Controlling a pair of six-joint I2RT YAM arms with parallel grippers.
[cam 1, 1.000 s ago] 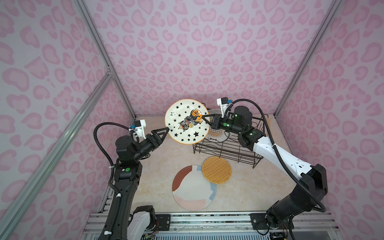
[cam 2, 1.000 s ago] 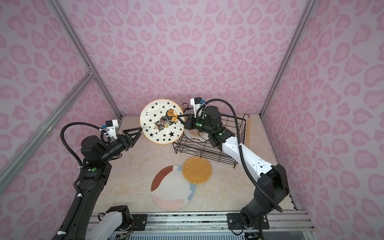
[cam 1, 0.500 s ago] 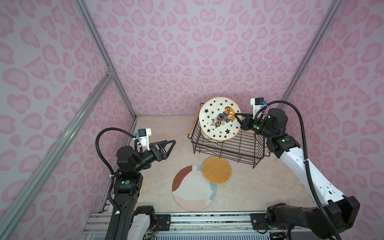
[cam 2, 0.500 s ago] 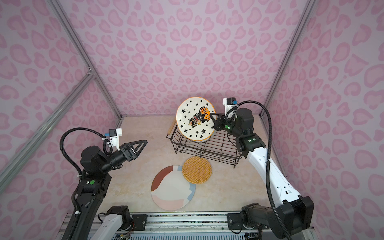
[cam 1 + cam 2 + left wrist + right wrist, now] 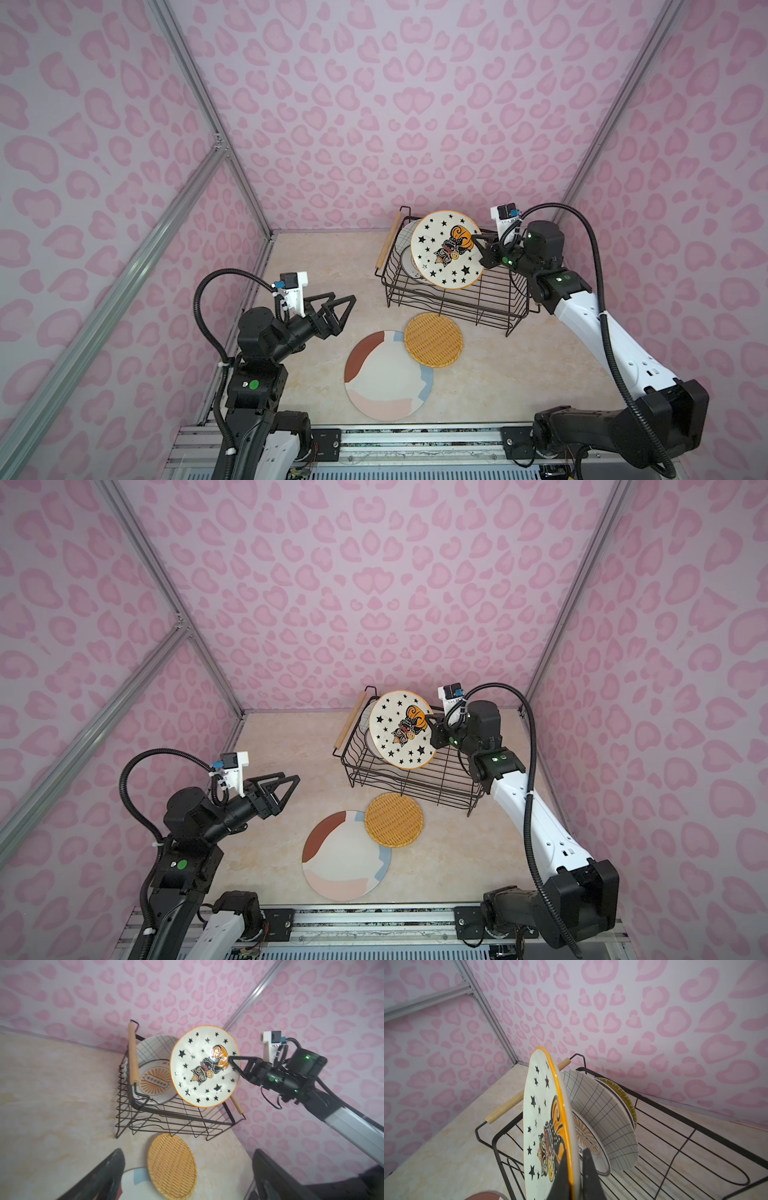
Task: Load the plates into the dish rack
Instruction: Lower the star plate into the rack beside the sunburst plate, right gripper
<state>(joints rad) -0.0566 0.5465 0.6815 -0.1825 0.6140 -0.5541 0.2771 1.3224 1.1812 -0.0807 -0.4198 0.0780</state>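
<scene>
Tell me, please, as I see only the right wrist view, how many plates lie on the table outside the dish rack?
Observer: Two, both flat in front of the dish rack: a woven orange plate overlapping the edge of a pastel patch plate.
Operator: Thank you. Where is the left gripper?
Observer: The left gripper hangs open and empty above the table, to the left of those two plates.

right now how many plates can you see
6: star plate in the right gripper at the rack; grid plate, sunburst plate and yellow-rimmed plate in it; woven plate and pastel plate on the table. More may hide behind.
</scene>
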